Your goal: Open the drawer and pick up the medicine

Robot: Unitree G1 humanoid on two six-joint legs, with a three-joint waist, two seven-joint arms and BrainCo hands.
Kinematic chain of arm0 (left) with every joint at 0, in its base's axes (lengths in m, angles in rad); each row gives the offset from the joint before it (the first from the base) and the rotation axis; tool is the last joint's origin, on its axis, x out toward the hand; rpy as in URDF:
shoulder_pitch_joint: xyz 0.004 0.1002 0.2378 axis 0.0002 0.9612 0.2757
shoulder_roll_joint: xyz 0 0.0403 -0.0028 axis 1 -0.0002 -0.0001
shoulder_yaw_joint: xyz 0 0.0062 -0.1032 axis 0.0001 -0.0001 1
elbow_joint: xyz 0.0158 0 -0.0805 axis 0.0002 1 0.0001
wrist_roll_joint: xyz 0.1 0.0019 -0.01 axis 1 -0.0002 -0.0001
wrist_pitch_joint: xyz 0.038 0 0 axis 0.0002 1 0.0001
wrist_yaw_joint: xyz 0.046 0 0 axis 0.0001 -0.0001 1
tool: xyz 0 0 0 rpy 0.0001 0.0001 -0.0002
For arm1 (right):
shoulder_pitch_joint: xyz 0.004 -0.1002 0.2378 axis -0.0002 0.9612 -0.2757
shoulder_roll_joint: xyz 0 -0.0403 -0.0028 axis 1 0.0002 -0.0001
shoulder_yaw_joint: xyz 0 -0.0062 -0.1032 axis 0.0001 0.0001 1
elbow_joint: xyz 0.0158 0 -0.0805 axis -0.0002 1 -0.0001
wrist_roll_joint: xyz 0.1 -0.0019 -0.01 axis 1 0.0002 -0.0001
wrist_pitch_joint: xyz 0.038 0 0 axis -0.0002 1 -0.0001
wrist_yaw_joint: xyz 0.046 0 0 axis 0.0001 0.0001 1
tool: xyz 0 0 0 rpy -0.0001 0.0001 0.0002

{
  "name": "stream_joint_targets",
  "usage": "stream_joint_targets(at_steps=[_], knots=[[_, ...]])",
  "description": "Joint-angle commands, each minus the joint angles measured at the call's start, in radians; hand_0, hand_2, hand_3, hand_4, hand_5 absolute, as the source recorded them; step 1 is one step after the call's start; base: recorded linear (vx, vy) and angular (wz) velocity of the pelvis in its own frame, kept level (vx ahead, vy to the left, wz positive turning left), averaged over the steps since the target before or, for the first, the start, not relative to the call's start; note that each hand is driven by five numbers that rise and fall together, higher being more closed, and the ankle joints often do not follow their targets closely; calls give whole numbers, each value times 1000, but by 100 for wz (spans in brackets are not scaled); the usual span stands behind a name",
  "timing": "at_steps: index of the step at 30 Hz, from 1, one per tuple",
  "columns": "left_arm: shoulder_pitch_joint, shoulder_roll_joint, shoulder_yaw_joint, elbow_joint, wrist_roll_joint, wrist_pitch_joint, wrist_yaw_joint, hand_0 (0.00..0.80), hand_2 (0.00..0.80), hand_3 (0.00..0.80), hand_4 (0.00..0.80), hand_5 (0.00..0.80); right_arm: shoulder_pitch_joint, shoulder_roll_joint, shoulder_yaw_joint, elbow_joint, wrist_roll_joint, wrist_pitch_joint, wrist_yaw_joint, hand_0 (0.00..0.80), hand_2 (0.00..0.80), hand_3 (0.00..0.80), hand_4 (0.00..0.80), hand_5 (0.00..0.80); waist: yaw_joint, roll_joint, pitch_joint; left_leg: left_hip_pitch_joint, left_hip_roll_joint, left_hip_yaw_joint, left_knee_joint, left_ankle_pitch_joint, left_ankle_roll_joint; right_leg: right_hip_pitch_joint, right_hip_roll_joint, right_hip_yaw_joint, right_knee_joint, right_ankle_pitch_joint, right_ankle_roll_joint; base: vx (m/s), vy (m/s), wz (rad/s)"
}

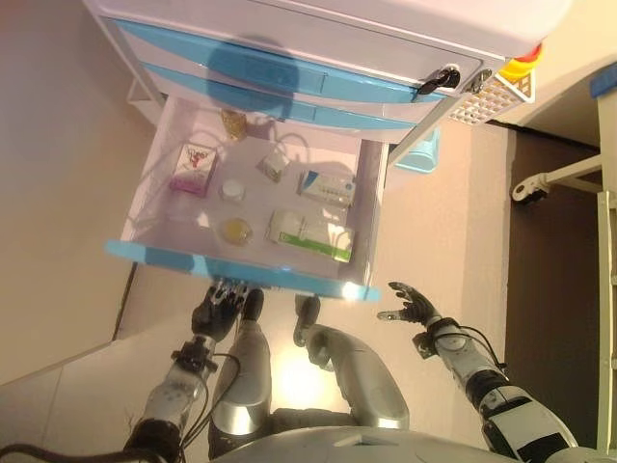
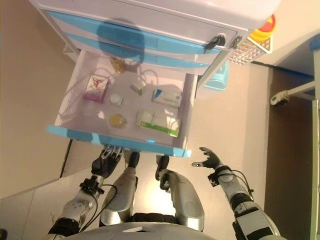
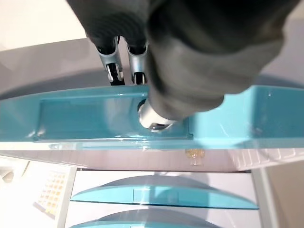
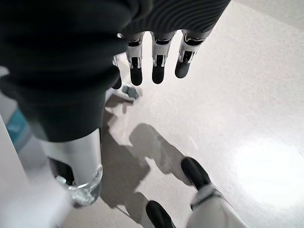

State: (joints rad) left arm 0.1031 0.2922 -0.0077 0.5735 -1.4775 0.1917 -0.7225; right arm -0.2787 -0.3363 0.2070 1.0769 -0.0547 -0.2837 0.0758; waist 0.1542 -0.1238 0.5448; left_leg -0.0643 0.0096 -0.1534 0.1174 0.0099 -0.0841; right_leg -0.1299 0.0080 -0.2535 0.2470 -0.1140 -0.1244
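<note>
The lowest drawer (image 1: 362, 207) of a white cabinet stands pulled out, with a blue front (image 1: 241, 270). In it lie a pink box (image 1: 194, 169), a white round jar (image 1: 232, 190), a yellow round tin (image 1: 236, 230), a green-and-white box (image 1: 310, 234), a blue-and-white box (image 1: 326, 187) and a small bottle (image 1: 273, 166). My left hand (image 1: 224, 301) is at the front's recessed handle (image 3: 85, 116), fingers (image 3: 114, 71) at the front's lower edge and thumb against its face. My right hand (image 1: 410, 304) is open in the air, right of the front's right corner, holding nothing.
Two shut blue drawers (image 1: 289, 82) sit above the open one, with a black latch (image 1: 439, 79) at the cabinet's right. A white basket (image 1: 492, 96) hangs on that side, above a blue bin (image 1: 419, 154). A cart's wheel (image 1: 525, 190) stands at the right.
</note>
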Motion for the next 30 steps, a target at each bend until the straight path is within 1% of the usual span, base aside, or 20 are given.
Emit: stream_joint_targets(at_steps=[1, 3, 6, 7, 9, 10, 11, 12, 13, 14, 16, 17, 18, 20, 21, 23, 24, 25, 28, 30], knots=[[88, 49, 246, -137, -143, -36, -308, 800, 800, 800, 800, 800, 69, -149, 2, 86, -9, -20, 24, 0, 0, 0, 0, 0, 88, 170, -189, -85, -122, 6, 32, -4, 49, 127, -34, -9, -91, 3, 100, 66, 44, 17], [87, 40, 253, -77, -106, -28, -323, 800, 800, 800, 800, 800, 65, -144, -2, 104, -20, -25, 25, 0, 0, 0, 0, 0, 90, 174, -199, -75, -123, 6, 26, -3, 46, 137, -37, -17, -101, 6, 102, 57, 43, 19], [87, 32, 239, -26, -35, -58, -279, 800, 800, 800, 800, 800, 66, -128, -8, 118, -16, -30, 16, 0, 0, 0, 0, 0, 90, 173, -209, -64, -125, 5, 24, -4, 45, 149, -38, -21, -115, 14, 107, 75, 36, 8], [85, 30, 237, -15, 3, -62, -241, 800, 800, 800, 800, 800, 68, -122, -8, 118, -15, -31, 12, 0, 0, 0, 0, 0, 90, 172, -212, -61, -125, 6, 23, -5, 46, 153, -38, -22, -119, 15, 108, 78, 29, 1], [84, 25, 205, 26, 98, -139, -167, 800, 800, 800, 800, 800, 75, -112, -16, 120, -16, -39, 6, 0, 0, 0, 0, 0, 85, 166, -218, -55, -128, 7, 24, -8, 47, 154, -38, -23, -131, 26, 114, 67, 21, 1], [81, 21, 201, 41, 128, -143, -128, 728, 728, 728, 728, 728, 81, -108, -19, 120, -17, -44, 3, 0, 0, 0, 0, 0, 83, 163, -220, -52, -128, 8, 23, -9, 48, 155, -37, -23, -135, 29, 114, 66, 21, 4], [80, 14, 192, 64, 181, -174, -58, 678, 678, 678, 678, 678, 91, -102, -26, 119, -20, -52, 0, 0, 0, 0, 0, 0, 79, 159, -221, -51, -130, 9, 26, -12, 49, 156, -36, -21, -140, 34, 118, 64, 26, 5], [80, 15, 179, 84, 237, -210, -8, 596, 596, 596, 596, 596, 99, -98, -31, 117, -26, -60, -3, 0, 0, 0, 0, 0, 74, 155, -221, -47, -132, 8, 26, -14, 51, 156, -36, -18, -144, 38, 120, 61, 31, 3], [76, 14, 177, 103, 257, -199, 24, 216, 216, 216, 216, 216, 104, -96, -33, 116, -26, -65, -5, 0, 0, 0, 0, 0, 71, 153, -223, -45, -133, 8, 26, -15, 54, 156, -35, -16, -146, 39, 121, 54, 39, 0], [75, 13, 167, 128, 335, -232, 102, 0, 0, 0, 0, 0, 112, -96, -39, 113, -24, -74, -3, 0, 0, 0, 0, 0, 65, 149, -223, -44, -135, 10, 29, -18, 55, 156, -34, -11, -148, 42, 123, 45, 39, 0], [66, 22, 141, 175, 445, -269, 197, 0, 0, 0, 0, 0, 125, -94, -49, 110, -15, -89, -7, 0, 0, 0, 0, 0, 55, 142, -223, -42, -137, 14, 30, -20, 60, 155, -32, -5, -153, 47, 125, 35, 48, -1], [58, 27, 126, 204, 526, -317, 266, 0, 0, 0, 0, 0, 134, -94, -56, 108, -12, -98, -9, 0, 0, 0, 0, 0, 48, 138, -223, -41, -138, 16, 30, -21, 62, 154, -33, -2, -156, 51, 128, 34, 48, -1], [50, 31, 116, 225, 546, -321, 305, 0, 0, 0, 0, 0, 141, -93, -61, 109, -7, -107, -11, 0, 0, 0, 0, 0, 44, 135, -223, -40, -139, 17, 30, -21, 64, 153, -33, -1, -159, 55, 130, 37, 45, 2], [37, 39, 110, 285, 691, -360, 411, 0, 0, 0, 0, 0, 156, -86, -70, 106, -6, -117, -14, 0, 0, 0, 0, 0, 32, 125, -226, -34, -140, 22, 25, -25, 71, 153, -34, 3, -168, 63, 136, 40, 35, 1], [29, 43, 111, 309, 721, -348, 445, 0, 0, 0, 0, 0, 161, -84, -71, 105, -7, -118, -17, 0, 0, 0, 0, 0, 27, 121, -229, -31, -140, 25, 21, -26, 74, 152, -33, 6, -173, 66, 137, 44, 37, -6], [10, 54, 106, 406, 871, -384, 531, 0, 0, 0, 0, 0, 177, -80, -71, 103, -11, -114, -27, 0, 0, 0, 0, 0, 8, 109, -238, -20, -138, 32, 7, -26, 79, 154, -32, 17, -186, 74, 142, 59, 48, -12], [2, 55, 107, 429, 915, -377, 563, 0, 0, 0, 0, 0, 181, -78, -73, 106, -13, -107, -37, 0, 0, 0, 0, 0, 3, 106, -242, -16, -138, 35, 1, -25, 82, 154, -32, 20, -188, 76, 143, 68, 49, -16], [-4, 59, 95, 468, 1008, -388, 616, 0, 0, 0, 0, 0, 189, -75, -75, 108, -24, -99, -52, 0, 0, 0, 0, 0, -5, 101, -248, -10, -137, 37, -8, -27, 85, 154, -33, 26, -193, 78, 148, 72, 53, -19], [-46, 78, 69, 608, 1108, -362, 667, 0, 0, 0, 0, 0, 204, -68, -70, 116, -53, -55, -120, 0, 0, 0, 0, 0, -34, 89, -266, 9, -130, 60, -45, -24, 95, 147, -31, 44, -200, 84, 157, 58, 54, -27], [-75, 88, 48, 677, 1182, -318, 672, 0, 0, 0, 0, 0, 205, -67, -74, 129, -70, -10, -179, 0, 0, 0, 0, 0, -51, 81, -271, 18, -126, 79, -62, -24, 101, 139, -32, 55, -201, 89, 164, 40, 39, -30]])
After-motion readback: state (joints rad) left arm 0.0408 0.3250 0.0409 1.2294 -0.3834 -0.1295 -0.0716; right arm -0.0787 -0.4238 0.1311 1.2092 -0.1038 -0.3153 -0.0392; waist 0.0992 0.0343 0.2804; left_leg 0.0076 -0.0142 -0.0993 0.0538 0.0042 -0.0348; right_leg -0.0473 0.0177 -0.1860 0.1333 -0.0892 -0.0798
